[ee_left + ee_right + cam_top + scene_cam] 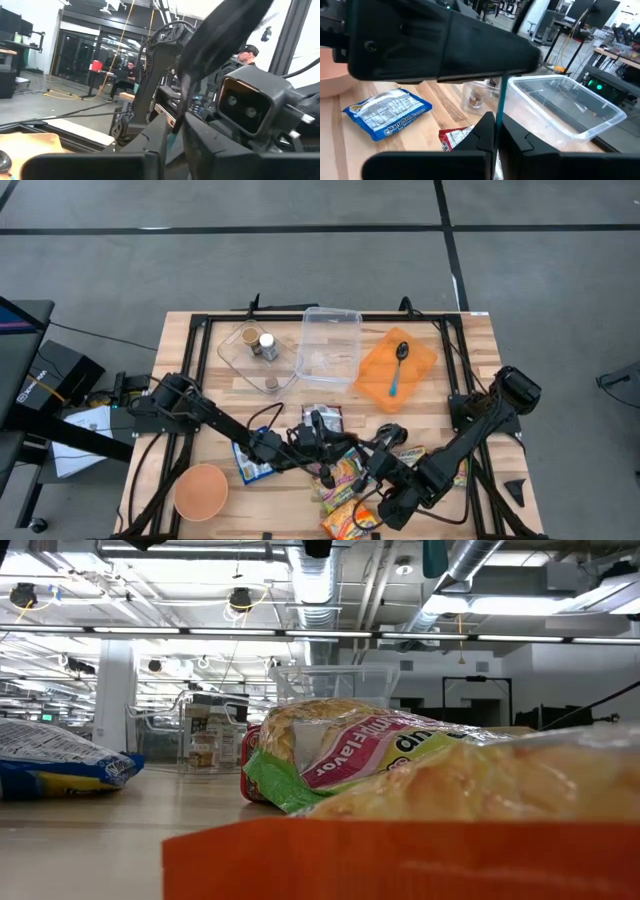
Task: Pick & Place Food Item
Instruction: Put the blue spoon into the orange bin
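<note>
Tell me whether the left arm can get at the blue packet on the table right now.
Probably yes. The blue packet lies flat on the wood just beside the left gripper, with nothing on top of it. The right gripper is shut over the snack pile, off to the other side.

Quick count from overhead: two arms, left gripper and right gripper. Two clear containers, one with two small jars. One orange plate, two spoons, one pink bowl. Snack packets: several, exact number unclear.
</note>
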